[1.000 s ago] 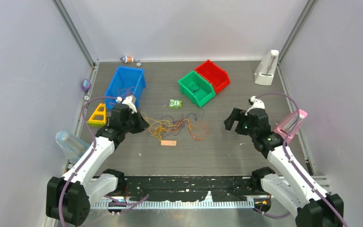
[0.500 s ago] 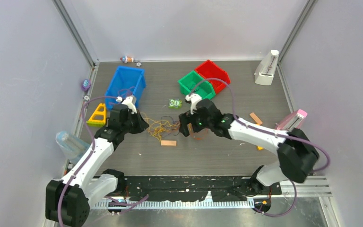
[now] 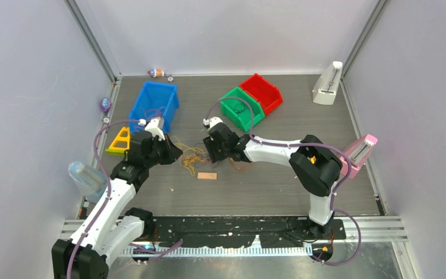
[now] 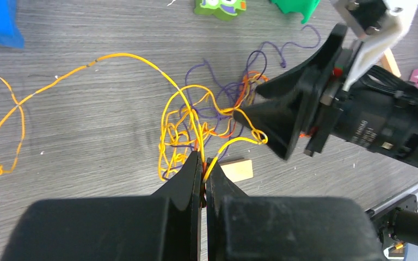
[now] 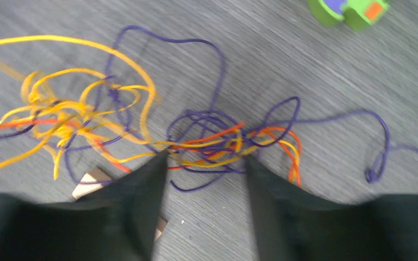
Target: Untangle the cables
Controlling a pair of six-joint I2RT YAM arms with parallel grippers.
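The left gripper (image 4: 203, 163) is pinching its jaws tight on yellow and orange strands of the cables (image 4: 207, 125); the tangle is lying on the table (image 4: 87, 109) just ahead of its tips, and one long yellow loop is trailing off to its left. The right gripper (image 5: 204, 157) is facing it from the far side of the knot; its jaws are standing partly apart and straddling a clump of purple, orange and yellow strands, which are running loose through the gap; whether its tips are touching the table I cannot tell. A purple strand is curling away to the right of the right gripper.

A wooden block (image 4: 238, 169) is lying just right of the left gripper's tips, at the near edge of the tangle, with a yellow strand arching above it; from the right wrist it is showing partly hidden behind one finger. A green toy (image 5: 348, 10) is sitting ahead and to the right of the right gripper, clear of the strands. The right arm (image 3: 273, 150) is stretching across the middle of the table and covering part of the tangle from above. A blue bin (image 3: 154, 104) is standing beyond the left gripper; a yellow triangle (image 3: 119, 141) is lying to its left; a green bin (image 3: 241, 107) and a red bin (image 3: 261, 92) are sitting side by side beyond the right gripper.
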